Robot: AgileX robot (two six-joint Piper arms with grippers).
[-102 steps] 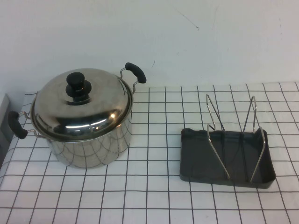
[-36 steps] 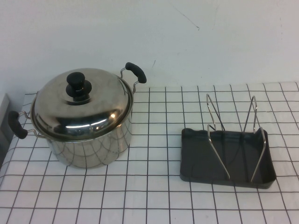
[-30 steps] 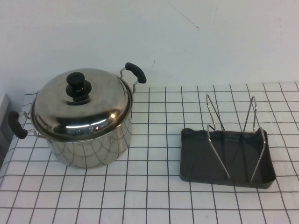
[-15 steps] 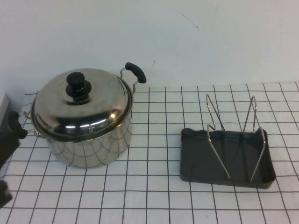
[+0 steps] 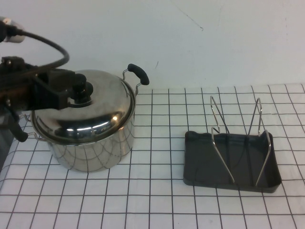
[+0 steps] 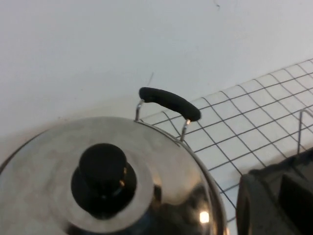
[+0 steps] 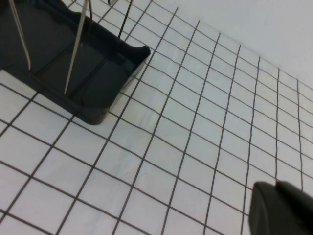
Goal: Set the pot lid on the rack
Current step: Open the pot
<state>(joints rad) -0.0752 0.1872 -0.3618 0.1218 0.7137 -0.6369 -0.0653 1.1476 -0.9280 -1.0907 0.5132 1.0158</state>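
Note:
The pot lid [image 5: 100,102], shiny steel with a black knob [image 5: 85,90], sits on the steel pot [image 5: 95,148] at the table's left. My left gripper [image 5: 74,90] hovers over the lid's left half, right beside the knob, and hides part of the lid. The left wrist view shows the lid [image 6: 161,161] and knob [image 6: 102,171] close below. The rack [image 5: 200,167], a dark grey tray with two silver wire loops [image 5: 220,138], stands empty at the right. My right gripper [image 7: 277,188] is shut and empty over bare cloth beside the rack [image 7: 98,93].
The pot's two black handles stick out, one at the back right [image 5: 139,74] and one at the front left [image 5: 19,132]. A white wall rises close behind the pot. Checked cloth [image 5: 157,143] separates pot and rack. A black cable [image 5: 47,43] arcs above my left arm.
My left arm has come in from the left edge and now reaches over the lid to the knob. Lid, pot and rack have not moved.

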